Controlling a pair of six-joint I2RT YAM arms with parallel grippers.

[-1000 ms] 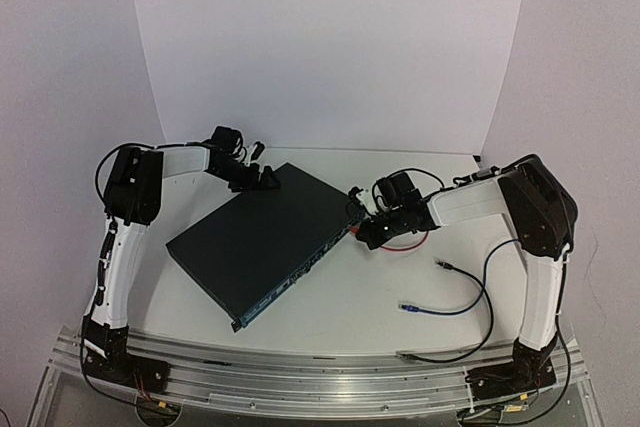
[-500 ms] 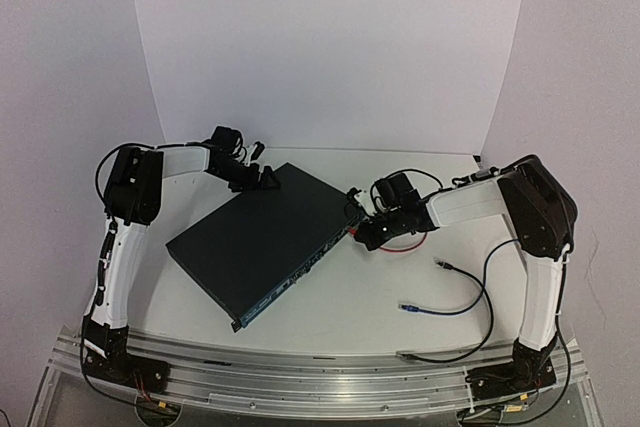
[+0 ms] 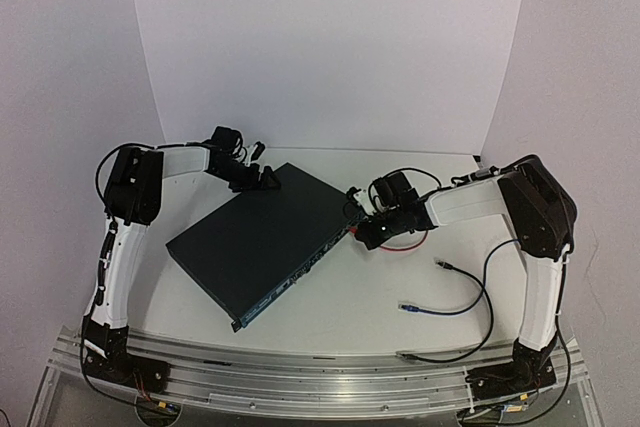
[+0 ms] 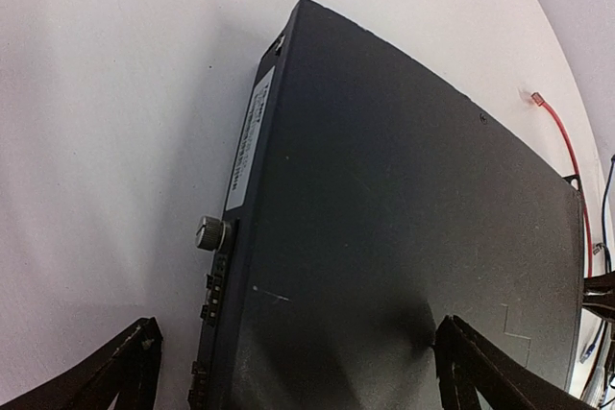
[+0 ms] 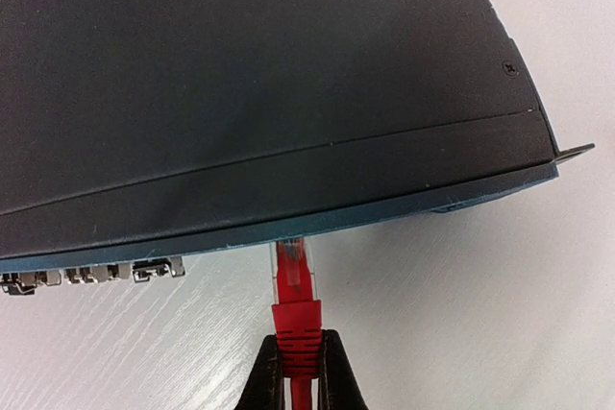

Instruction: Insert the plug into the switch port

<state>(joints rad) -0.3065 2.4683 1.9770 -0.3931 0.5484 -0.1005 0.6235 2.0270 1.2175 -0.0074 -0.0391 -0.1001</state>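
Note:
The switch (image 3: 262, 240) is a flat dark box lying diagonally on the white table, its socket face turned toward the near right. My right gripper (image 3: 364, 231) is at the far end of that face, shut on the red boot of a clear-tipped red plug (image 5: 295, 280). In the right wrist view my gripper (image 5: 299, 376) holds the plug upright, with its tip under the switch's (image 5: 250, 93) blue front edge; how deep it sits is hidden. My left gripper (image 3: 262, 179) is open at the switch's far corner. In the left wrist view its fingers (image 4: 130, 367) stand wide apart over the switch (image 4: 384, 228).
A row of metal sockets (image 5: 91, 274) shows left of the plug. The plug's red cable (image 3: 410, 245) loops behind my right gripper. A dark cable with a blue plug (image 3: 408, 305) and a black plug (image 3: 443, 265) lies at the near right. A knob (image 4: 211, 233) sticks out of the switch's back face.
My right gripper has stayed at the switch's socket face with the red plug. The left arm and the switch have not moved.

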